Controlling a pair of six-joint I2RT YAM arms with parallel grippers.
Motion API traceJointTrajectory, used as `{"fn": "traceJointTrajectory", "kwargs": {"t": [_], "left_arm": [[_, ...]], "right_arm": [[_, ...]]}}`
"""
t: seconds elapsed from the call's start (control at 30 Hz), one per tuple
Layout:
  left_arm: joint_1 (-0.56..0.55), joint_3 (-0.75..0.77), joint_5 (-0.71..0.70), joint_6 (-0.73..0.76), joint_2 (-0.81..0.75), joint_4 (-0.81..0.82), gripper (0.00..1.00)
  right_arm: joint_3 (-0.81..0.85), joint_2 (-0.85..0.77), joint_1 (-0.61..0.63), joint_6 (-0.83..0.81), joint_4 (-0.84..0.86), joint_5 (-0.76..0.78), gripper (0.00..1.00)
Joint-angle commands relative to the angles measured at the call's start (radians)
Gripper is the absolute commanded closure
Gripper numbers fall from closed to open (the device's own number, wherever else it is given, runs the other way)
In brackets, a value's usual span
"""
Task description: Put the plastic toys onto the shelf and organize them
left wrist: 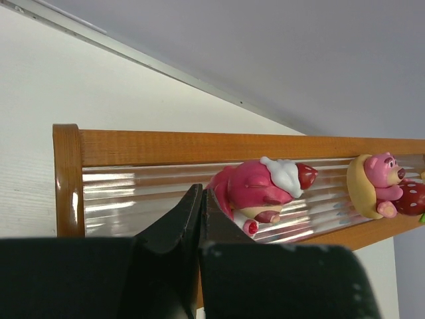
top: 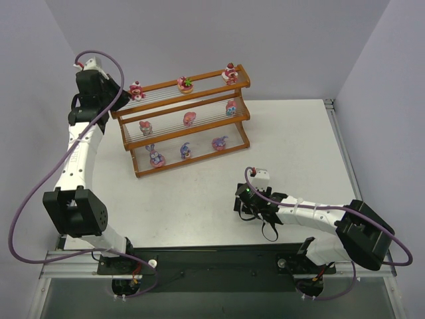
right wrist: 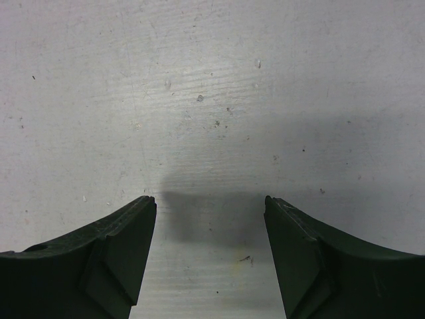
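Observation:
The shelf (top: 199, 158), a stepped wooden rack with pale rod tiers, stands at the back left of the table. Plastic toys stand on all three tiers: pink and red ones on top (top: 136, 88) (top: 185, 83) (top: 230, 72), pink ones in the middle (top: 190, 119), purple and blue ones at the bottom (top: 155, 157). My left gripper (top: 119, 93) is shut and empty at the top tier's left end. In the left wrist view its tips (left wrist: 201, 189) sit right beside the pink toy (left wrist: 262, 189). My right gripper (top: 240, 206) hangs open over bare table, nothing between its fingers (right wrist: 210, 203).
A second pink figurine with a strawberry (left wrist: 382, 183) stands further along the top tier. The shelf's wooden back rail (left wrist: 199, 146) and left post (left wrist: 68, 179) are close to the left gripper. Grey walls rise behind and on both sides of the table.

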Motion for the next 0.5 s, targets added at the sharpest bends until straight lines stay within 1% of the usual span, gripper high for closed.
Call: {"fn": "traceJointTrajectory", "kwargs": {"t": [0.0, 0.1, 0.3, 0.37, 0.43, 0.47], "left_arm": [[-0.01, -0.005, -0.013, 0.003, -0.054, 0.011, 1.0], [-0.01, 0.002, -0.028, 0.008, -0.057, 0.005, 1.0], [-0.005, 0.092, -0.065, 0.028, -0.016, -0.071, 1.0], [-0.004, 0.104, -0.076, 0.028, -0.019, -0.079, 0.94], [-0.004, 0.106, -0.08, 0.026, -0.037, -0.079, 0.84], [-0.005, 0.111, -0.08, 0.023, -0.046, -0.078, 0.83]], "right_arm": [[-0.013, -0.031, 0.004, 0.014, -0.021, 0.039, 0.34], [-0.016, -0.032, 0.004, 0.017, -0.021, 0.039, 0.33], [-0.022, -0.04, 0.004, 0.019, -0.021, 0.04, 0.33], [-0.02, -0.045, 0.003, 0.022, -0.019, 0.039, 0.33], [-0.022, -0.055, 0.003, 0.025, -0.019, 0.04, 0.32], [-0.023, -0.058, 0.001, 0.025, -0.019, 0.04, 0.32]]}}
